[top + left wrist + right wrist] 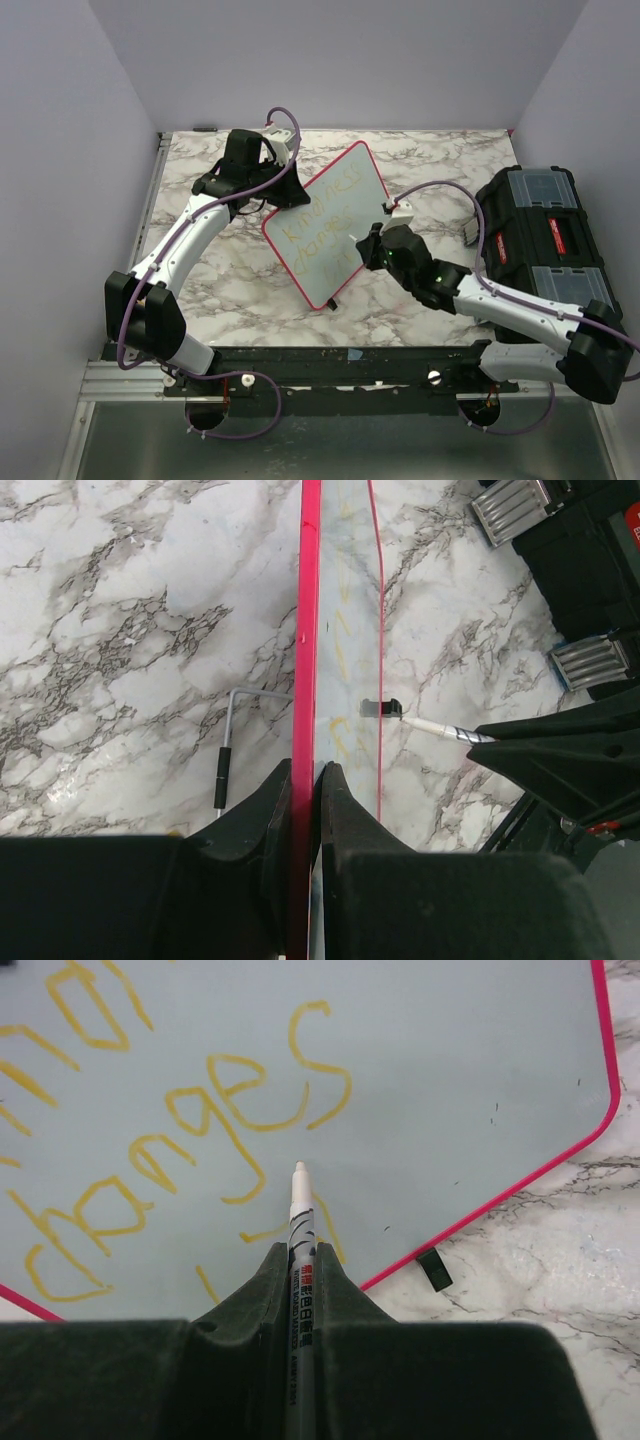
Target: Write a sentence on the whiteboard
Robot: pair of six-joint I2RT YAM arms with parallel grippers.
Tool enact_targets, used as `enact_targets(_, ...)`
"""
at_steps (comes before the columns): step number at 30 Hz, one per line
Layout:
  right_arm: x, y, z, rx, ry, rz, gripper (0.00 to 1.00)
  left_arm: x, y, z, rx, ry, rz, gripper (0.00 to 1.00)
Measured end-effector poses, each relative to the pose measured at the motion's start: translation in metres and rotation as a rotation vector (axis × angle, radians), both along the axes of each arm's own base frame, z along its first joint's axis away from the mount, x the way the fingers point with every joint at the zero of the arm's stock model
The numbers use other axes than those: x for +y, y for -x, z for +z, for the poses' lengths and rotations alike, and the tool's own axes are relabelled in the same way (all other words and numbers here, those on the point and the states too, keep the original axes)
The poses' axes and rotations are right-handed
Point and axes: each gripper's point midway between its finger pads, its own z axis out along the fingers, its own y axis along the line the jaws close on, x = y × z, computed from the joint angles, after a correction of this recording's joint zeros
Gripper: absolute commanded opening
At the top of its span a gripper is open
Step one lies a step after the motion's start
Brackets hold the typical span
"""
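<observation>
Mid-table, the whiteboard [325, 225] stands propped on edge over the marble table [220, 290]. My left claw [305, 770] is clamped on its pink-framed rim at the board's 10 o'clock. My right claw [300, 1250], at the board's 4 o'clock, pinches a white marker [298, 1210]. The tip points to 12 o'clock in the wrist view, just under the yellow sentence [318, 205], "kindness changes". Whether the tip touches, I cannot tell. A black toolbox [540, 235] sits at the table's 3 o'clock.
</observation>
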Motion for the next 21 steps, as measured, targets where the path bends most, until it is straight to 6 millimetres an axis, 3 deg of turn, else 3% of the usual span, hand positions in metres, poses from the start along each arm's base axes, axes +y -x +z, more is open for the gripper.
enact_targets(6, -0.005, 0.0, 0.012, -0.028, -0.022, -0.016, 0.01, 0.0, 0.0, 0.0, 0.0, -0.001, 0.001, 0.0)
enact_targets(16, -0.02, 0.009, -0.026, 0.03, 0.034, -0.029, 0.01, 0.0, 0.0, 0.0, 0.003, -0.003, 0.001, 0.0)
enact_targets(21, -0.02, 0.01, -0.033, 0.043, 0.041, -0.031, 0.01, 0.0, -0.001, 0.0, 0.005, -0.007, 0.004, 0.0)
